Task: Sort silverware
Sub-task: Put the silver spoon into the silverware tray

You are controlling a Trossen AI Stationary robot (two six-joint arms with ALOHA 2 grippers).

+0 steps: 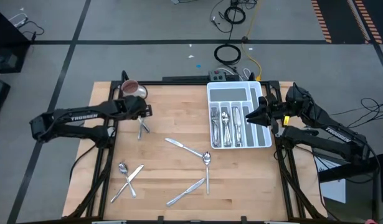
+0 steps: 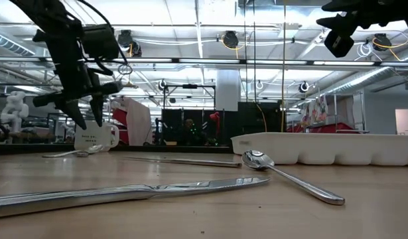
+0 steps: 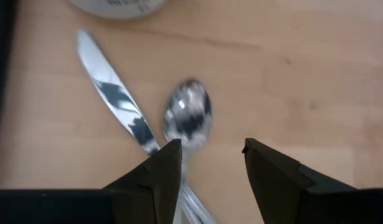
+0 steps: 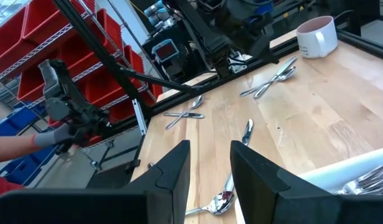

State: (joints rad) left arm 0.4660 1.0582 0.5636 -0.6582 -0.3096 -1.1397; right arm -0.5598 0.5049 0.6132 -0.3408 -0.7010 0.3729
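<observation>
My left gripper (image 1: 145,113) (image 3: 210,147) is open and hangs above a crossed spoon (image 3: 188,116) and knife (image 3: 114,99) lying flat beside the white mug (image 1: 132,89). In the low view its fingertips (image 2: 88,122) stand clear of the tabletop. My right gripper (image 1: 253,117) (image 4: 210,148) is open and hovers over the right side of the white divided tray (image 1: 215,88), which holds several pieces of silverware (image 1: 227,127). More silverware lies flat on the table: a knife (image 1: 175,142), a spoon (image 1: 207,159), another knife (image 1: 185,191), and a crossed spoon and knife (image 1: 127,178).
The mug stands near the table's far left corner, close behind my left gripper. The tray sits at the far right. Bare wood (image 1: 166,106) lies between the mug and the tray. A person's gloved hand (image 4: 54,138) shows beyond the table in the right wrist view.
</observation>
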